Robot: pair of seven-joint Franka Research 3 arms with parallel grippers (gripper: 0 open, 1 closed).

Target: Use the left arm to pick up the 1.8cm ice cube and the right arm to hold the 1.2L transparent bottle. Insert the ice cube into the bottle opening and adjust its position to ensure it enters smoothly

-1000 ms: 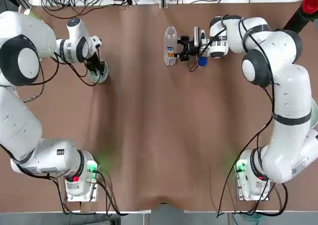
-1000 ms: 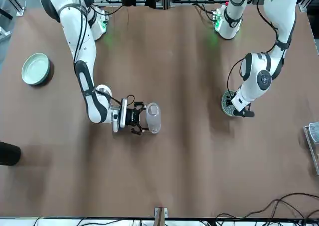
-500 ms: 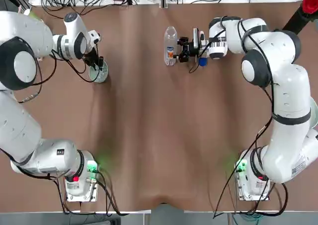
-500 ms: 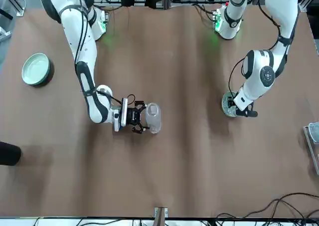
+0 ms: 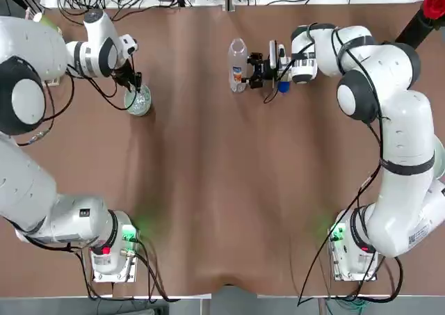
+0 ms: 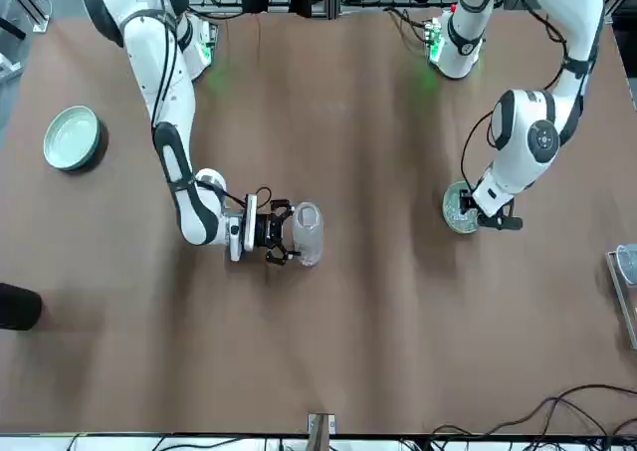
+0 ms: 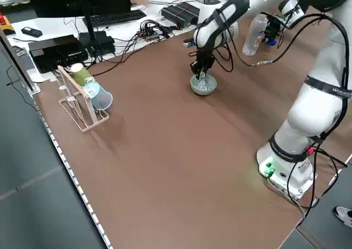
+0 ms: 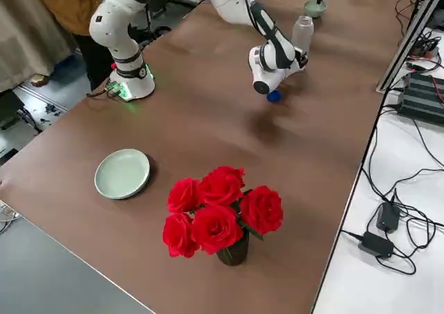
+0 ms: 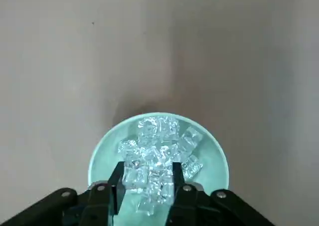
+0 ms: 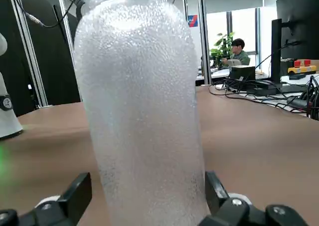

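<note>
My overhead looks straight down the tabletop [image 5: 222,190], front faces my arms, side cameras raised diagonal, wrist cameras close-up, overhead and front share the bottle [image 5: 238,65] and bowl [image 5: 138,103]

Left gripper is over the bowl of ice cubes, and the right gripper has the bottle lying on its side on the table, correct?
Not quite. The bottle stands upright on the table, as the right side view shows, with the right gripper around it. The rest holds: the left gripper is over the bowl of ice cubes.
</note>
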